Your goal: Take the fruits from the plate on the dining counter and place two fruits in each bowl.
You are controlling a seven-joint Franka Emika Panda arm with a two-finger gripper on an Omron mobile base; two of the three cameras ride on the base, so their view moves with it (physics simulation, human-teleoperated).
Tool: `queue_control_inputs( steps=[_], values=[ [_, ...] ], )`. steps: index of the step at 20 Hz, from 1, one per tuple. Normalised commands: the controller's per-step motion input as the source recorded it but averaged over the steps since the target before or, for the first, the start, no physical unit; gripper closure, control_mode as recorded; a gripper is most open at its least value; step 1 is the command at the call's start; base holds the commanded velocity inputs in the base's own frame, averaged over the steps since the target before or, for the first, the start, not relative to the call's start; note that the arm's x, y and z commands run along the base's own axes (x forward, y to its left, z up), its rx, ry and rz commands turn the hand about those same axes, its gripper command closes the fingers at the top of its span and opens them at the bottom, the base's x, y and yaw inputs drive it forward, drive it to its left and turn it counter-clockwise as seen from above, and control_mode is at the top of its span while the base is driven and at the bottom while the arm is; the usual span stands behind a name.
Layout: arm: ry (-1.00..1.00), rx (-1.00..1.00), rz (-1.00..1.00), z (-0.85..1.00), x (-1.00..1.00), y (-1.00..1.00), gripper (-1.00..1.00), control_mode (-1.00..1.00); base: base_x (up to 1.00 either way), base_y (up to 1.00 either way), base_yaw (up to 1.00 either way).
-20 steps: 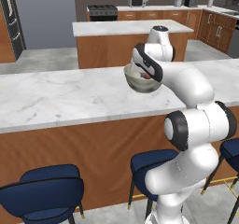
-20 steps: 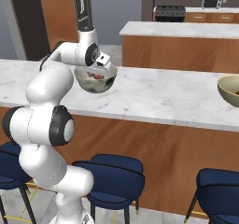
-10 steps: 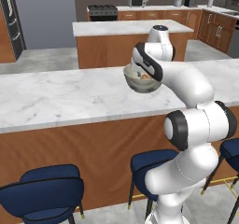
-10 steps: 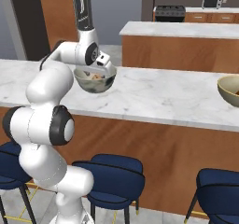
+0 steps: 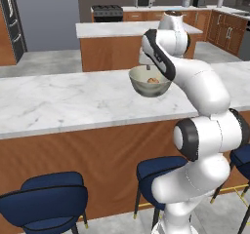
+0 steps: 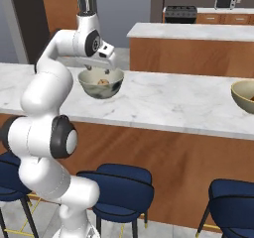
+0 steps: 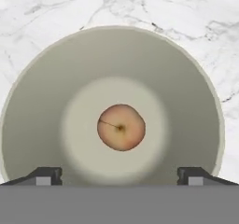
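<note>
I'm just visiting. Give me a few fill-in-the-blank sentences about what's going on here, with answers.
1. The apple lies inside the grey ____.
2. The gripper above it is ____.
3. The bowl stands on the marble ____.
4. The number of fruits in it is ____.

Answers: bowl; open; counter; one

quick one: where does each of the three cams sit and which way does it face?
Left base view: behind the arm on its left, facing forward and down at the counter and grey bowl; arm rises at lower right.
Right base view: behind on its right, same counter; arm at lower left, a beige bowl far right.
Hand view: on the hand, looking straight down into the grey bowl at the apple; open gripper at bottom.
Shared by all: grey bowl, apple.
</note>
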Motion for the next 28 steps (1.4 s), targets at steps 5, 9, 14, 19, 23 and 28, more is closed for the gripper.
queue_control_inputs(
  steps=[5,9,14,19,23,28],
  values=[
    [0.00,-0.04,0.07,0.42,-0.88,-0.01,-1.00,-1.00,0.00,0.00,0.00],
    [0.00,-0.01,0.06,0.05,-0.93,-0.05,-1.00,-1.00,0.00,0.00,0.00],
    [0.00,0.00,0.07,0.00,-0.70,-0.10,-1.00,-1.00,0.00,0.00,0.00],
    [0.01,0.00,0.06,0.00,-0.47,0.00,-1.00,-1.00,0.00,0.00,0.00],
    [0.06,-0.02,0.06,0.00,-0.32,0.03,-1.00,-1.00,0.00,0.00,0.00],
    [0.06,-0.04,0.05,0.00,-0.22,0.14,-1.00,-1.00,0.00,0.00,0.00]
  ],
)
